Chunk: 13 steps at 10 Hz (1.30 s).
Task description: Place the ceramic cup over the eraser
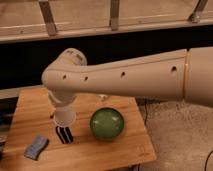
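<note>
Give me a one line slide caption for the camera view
Gripper holds the ceramic cup just above the eraser, green bowl beside it.
</note>
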{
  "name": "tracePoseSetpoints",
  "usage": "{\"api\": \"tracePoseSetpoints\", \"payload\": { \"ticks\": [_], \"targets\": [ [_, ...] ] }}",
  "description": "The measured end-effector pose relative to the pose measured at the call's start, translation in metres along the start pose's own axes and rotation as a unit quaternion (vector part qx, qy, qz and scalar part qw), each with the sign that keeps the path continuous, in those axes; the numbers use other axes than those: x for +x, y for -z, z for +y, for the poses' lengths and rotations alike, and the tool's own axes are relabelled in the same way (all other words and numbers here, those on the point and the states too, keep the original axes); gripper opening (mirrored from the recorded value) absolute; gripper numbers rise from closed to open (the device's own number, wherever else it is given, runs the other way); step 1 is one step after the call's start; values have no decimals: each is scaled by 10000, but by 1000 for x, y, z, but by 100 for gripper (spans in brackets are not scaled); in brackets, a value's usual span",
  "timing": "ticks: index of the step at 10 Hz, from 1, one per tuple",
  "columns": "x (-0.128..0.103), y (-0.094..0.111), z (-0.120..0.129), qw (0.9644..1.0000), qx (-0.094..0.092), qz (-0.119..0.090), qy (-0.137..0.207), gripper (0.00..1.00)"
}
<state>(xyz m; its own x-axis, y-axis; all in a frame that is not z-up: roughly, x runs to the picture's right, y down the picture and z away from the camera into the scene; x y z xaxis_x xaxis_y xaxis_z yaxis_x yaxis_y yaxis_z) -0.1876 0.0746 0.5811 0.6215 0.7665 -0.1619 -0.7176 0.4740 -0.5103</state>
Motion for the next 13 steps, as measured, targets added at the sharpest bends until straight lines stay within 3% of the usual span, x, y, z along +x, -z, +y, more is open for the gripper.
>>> {"api": "tracePoseSetpoints", "payload": {
  "ticks": [1,3,6,13],
  "targets": [
    [2,2,10,10000,12,42,66,0],
    [3,-7,27,9991,-8,380,196,0],
    [8,-25,32,9974,-52,689,221,0],
    [15,-53,29,9964,-204,808,149,0]
  ]
}}
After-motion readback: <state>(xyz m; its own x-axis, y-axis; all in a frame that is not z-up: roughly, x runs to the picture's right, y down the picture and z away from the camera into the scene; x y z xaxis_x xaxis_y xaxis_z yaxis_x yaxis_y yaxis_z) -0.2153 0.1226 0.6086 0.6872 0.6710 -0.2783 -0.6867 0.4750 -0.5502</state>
